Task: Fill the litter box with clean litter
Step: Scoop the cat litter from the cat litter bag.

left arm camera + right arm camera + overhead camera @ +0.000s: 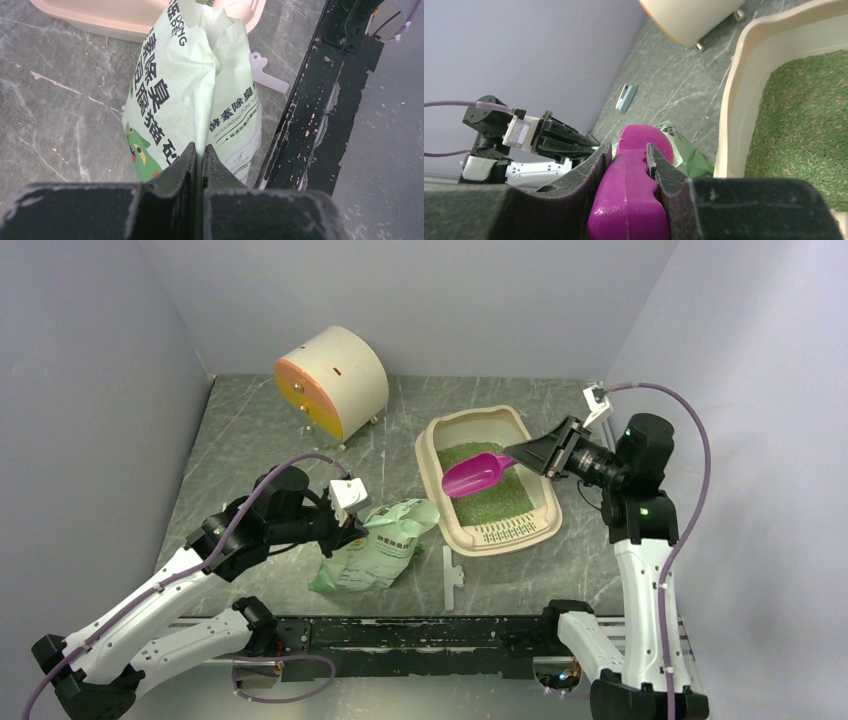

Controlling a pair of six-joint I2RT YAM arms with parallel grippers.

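Note:
The beige litter box sits right of centre with its grille ledge at the near end. A bed of green clean litter covers its floor and also shows in the right wrist view. My right gripper is shut on the handle of a magenta scoop, held over the litter; the handle sits between its fingers. My left gripper is shut on the edge of the light-green litter bag, pinched flat between its fingers. The bag lies on the table left of the box.
A cream half-cylinder cabinet with an orange face stands at the back left. A white plastic strip lies near the front edge. A black rail runs along the near edge. A small blue item lies by the wall.

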